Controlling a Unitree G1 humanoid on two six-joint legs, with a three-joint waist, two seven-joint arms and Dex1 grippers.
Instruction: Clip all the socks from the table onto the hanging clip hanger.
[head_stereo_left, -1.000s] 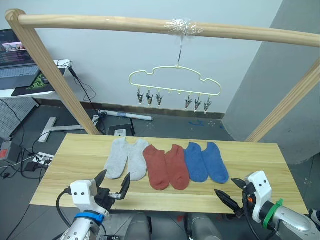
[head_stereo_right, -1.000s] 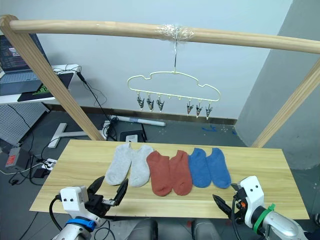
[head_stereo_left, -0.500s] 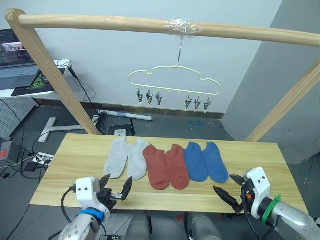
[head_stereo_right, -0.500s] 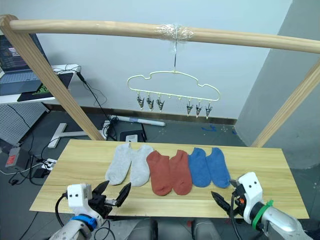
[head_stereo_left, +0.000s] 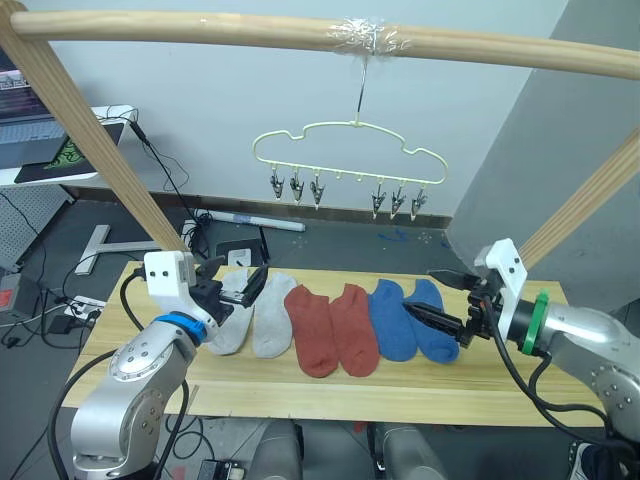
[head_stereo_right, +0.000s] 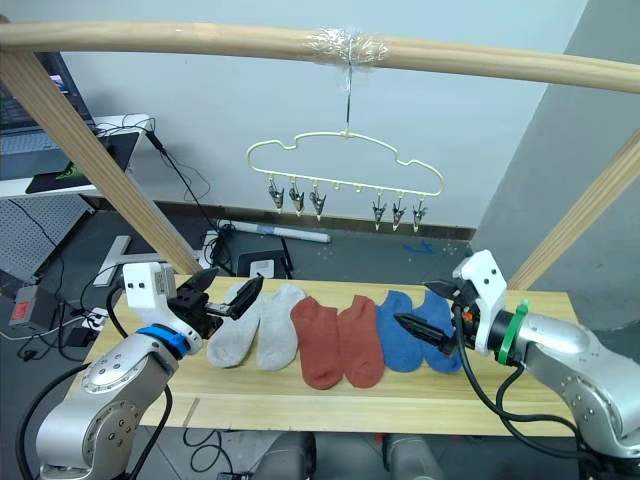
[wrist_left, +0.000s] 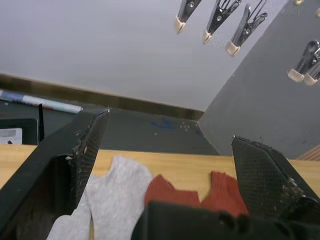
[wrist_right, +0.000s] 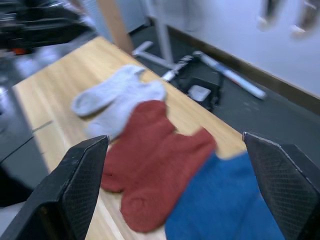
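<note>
Six socks lie in a row on the table (head_stereo_left: 330, 395): a light grey pair (head_stereo_left: 255, 318) on the left, a rust red pair (head_stereo_left: 333, 332) in the middle and a blue pair (head_stereo_left: 412, 320) on the right. My left gripper (head_stereo_left: 235, 278) hovers open over the grey pair, nothing between its fingers. Over the blue pair my right gripper (head_stereo_left: 418, 292) is open and empty too. The pale-yellow clip hanger (head_stereo_left: 348, 150) hangs from the top pole beyond the table, its metal clips (head_stereo_left: 295, 187) all bare. The left wrist view has the grey sock (wrist_left: 112, 192) and clips (wrist_left: 217, 15).
A round wooden pole (head_stereo_left: 300, 30) crosses overhead, with slanted poles at the left (head_stereo_left: 90, 140) and right (head_stereo_left: 590, 200) of the table. A desk with a laptop (head_stereo_left: 40, 130) stands at the far left. Cables lie on the floor behind the table.
Both arms have risen from the table's near edge and reached forward, the left over the grey socks, the right over the blue ones. The camera view has shifted. The socks have not moved.
</note>
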